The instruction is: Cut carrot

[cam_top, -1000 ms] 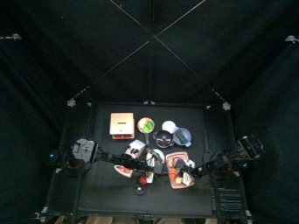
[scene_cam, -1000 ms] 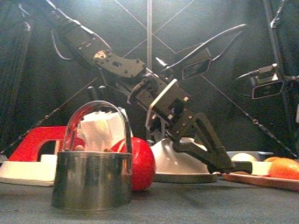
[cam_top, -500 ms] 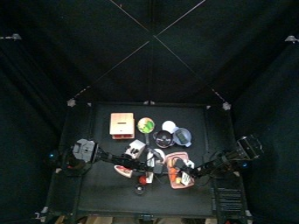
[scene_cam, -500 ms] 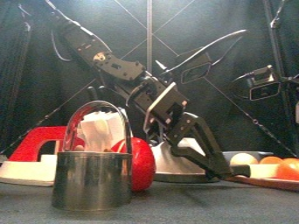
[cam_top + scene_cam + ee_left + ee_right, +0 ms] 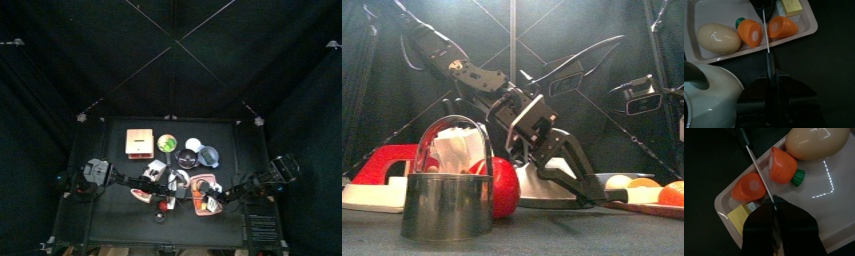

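The carrot lies cut in two bright-orange halves (image 5: 750, 32) (image 5: 782, 26) on the pale pink cutting board (image 5: 704, 12), cut faces showing. A thin pale knife blade (image 5: 765, 30) stands between the halves. The blade runs from my left gripper (image 5: 769, 77), shut on the knife, across the board to my right gripper (image 5: 774, 205), which is closed on its other end. In the right wrist view the halves (image 5: 749, 186) (image 5: 784, 165) sit either side of the blade (image 5: 759, 170), one with a green tip. From above, both grippers (image 5: 178, 188) (image 5: 225, 195) meet at the board (image 5: 205, 182).
An egg (image 5: 719, 38) and a yellow piece (image 5: 794, 6) share the board. A white kettle (image 5: 704, 95) stands beside my left gripper. At the table's front stand a metal cup (image 5: 446, 205) and a red fruit (image 5: 500, 185). A tan-orange block (image 5: 138, 142) and bowls lie behind.
In the front view my left gripper has stayed in place, but the orange pieces at the right have shifted a little. The top view looks unchanged.
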{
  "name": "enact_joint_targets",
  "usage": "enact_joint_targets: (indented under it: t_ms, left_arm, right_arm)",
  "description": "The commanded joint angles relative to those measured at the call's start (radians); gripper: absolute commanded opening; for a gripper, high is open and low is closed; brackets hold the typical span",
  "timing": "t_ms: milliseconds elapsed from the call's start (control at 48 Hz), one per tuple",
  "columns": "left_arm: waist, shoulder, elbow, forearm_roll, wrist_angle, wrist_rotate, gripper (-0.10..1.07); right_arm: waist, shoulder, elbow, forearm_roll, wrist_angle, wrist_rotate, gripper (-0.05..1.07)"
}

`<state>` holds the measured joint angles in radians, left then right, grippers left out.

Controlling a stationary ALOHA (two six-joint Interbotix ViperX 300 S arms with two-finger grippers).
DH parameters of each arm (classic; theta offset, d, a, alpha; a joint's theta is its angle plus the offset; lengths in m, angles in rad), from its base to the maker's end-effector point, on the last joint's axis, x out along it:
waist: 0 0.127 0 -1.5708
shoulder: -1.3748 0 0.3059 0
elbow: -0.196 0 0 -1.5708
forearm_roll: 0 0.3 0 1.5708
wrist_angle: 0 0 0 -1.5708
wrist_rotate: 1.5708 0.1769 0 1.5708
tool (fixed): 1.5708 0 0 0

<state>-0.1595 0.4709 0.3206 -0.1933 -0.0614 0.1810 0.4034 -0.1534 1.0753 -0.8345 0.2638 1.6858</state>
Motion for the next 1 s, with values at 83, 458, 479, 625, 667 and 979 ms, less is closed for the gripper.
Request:
enact_joint_targets:
  t_ms: [83,458,479,625,667,979]
  left_arm:
    - [-0.009,-0.052,0.015,0.005,0.018,0.0,0.31]
    - [-0.008,-0.075,0.017,0.014,0.017,0.002,0.31]
    - [-0.009,-0.074,0.015,0.015,0.017,0.002,0.31]
    - [-0.009,-0.078,0.017,0.014,0.017,0.002,0.31]
    - [-0.009,-0.078,0.018,0.014,0.017,0.002,0.31]
    - [-0.012,-0.091,0.018,0.014,0.009,0.002,0.31]
  right_arm:
    - [-0.009,-0.046,0.003,-0.021,0.018,0.0,0.43]
    - [-0.003,-0.12,0.009,-0.035,0.054,0.002,0.46]
    - [-0.002,-0.12,0.009,-0.035,0.055,0.003,0.47]
    - [-0.002,-0.121,0.005,-0.035,0.054,0.002,0.54]
    - [-0.002,-0.12,0.005,-0.035,0.052,0.002,0.57]
    - [-0.002,-0.146,0.006,-0.057,0.064,0.0,0.8]
